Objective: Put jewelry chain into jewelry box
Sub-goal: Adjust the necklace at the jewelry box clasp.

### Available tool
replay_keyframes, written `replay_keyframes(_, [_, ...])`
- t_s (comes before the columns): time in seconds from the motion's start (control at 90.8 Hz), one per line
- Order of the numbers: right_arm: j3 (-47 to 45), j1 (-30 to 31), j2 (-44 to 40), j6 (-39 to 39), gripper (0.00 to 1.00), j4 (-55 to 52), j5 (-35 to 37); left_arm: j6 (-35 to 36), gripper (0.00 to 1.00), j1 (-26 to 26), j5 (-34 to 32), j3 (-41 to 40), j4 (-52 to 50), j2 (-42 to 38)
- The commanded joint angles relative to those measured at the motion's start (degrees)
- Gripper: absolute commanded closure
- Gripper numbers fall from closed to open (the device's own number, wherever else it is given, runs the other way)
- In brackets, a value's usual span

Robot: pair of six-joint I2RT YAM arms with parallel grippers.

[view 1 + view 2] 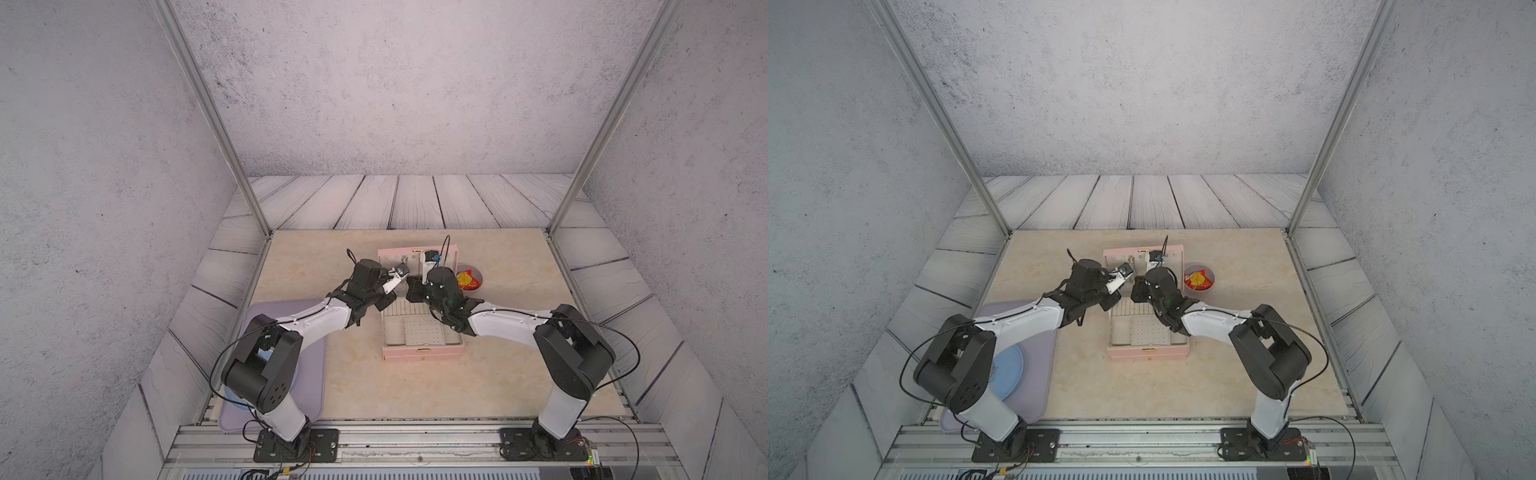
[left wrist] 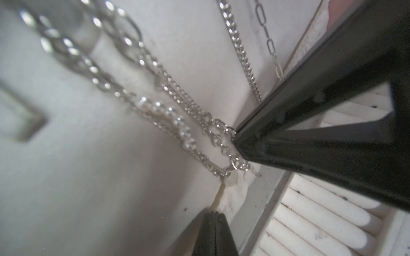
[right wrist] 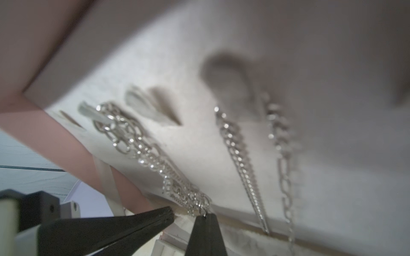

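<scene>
- Fingers of the right gripper (image 3: 204,221) are squeezed fully together, with the tip right at the little ring on the bottom end of the jewelry chain (image 3: 153,161). From my feeds I can't tell if that ring is actually pinched or just touched.
- Left gripper (image 3: 169,218) is clamped tight too, probably with something thin between its fingers. Its tip is just beside the right one, down at the lid's lower edge.
- That jewelry chain hangs from a hook inside the upright lid of the jewelry box (image 1: 422,354), lying against the cream lining. It has chunky oval links up top, a few pearl-like beads (image 2: 175,115) midway, and finer strands bunched in with it.
- Two more hang on the same lining off to the side, a curb chain (image 3: 239,159) and a thin oval-link chain (image 3: 282,164). Neither gripper touches them.
- On the left wrist cam the right gripper's tip is against the lowest links, and the ring rolls (image 2: 310,212) are just below.
- In both top views the box sits open on the beige table (image 1: 374,386), gold clasp (image 1: 423,351) toward the arm bases, both arms reaching over the base to the lid.
- Grey bowl (image 1: 476,272) is just beside the box on the right, with a red-and-yellow packet (image 1: 467,282) in it. Any print on the packet is too small for me to read.
</scene>
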Motion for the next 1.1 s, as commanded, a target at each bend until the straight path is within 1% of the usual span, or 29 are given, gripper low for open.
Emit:
replay_keyframes(0.0, [0.02,-0.07,-3.36,-2.60,1.00,5.39,0.67,0.34,1.00,0.62,0.43,-0.17,-3.40,0.02])
replay_keyframes(0.143, [-0.45,-0.08,-3.65,-3.67,1.00,7.53,0.74,0.71,1.00,0.53,0.83,-0.41,-3.86,-0.42])
replay_keyframes(0.253, [-1.96,-0.08,-3.93,-3.90,1.00,11.74,0.54,0.79,1.00,0.29,1.17,-0.77,-3.85,-1.09])
replay_keyframes(0.506, [-2.92,-0.08,-5.55,-6.46,1.00,13.44,-0.06,1.23,1.00,0.20,1.52,-1.00,-4.39,-1.50])
replay_keyframes(0.727, [-3.94,-0.10,-4.50,-6.65,1.00,14.01,-0.06,0.81,1.00,0.09,2.64,-1.10,-4.12,-2.02])
replay_keyframes(1.09, [-6.67,-0.07,-1.49,-8.97,1.00,20.37,1.11,0.71,1.00,0.07,3.78,-1.29,-4.41,-2.38])
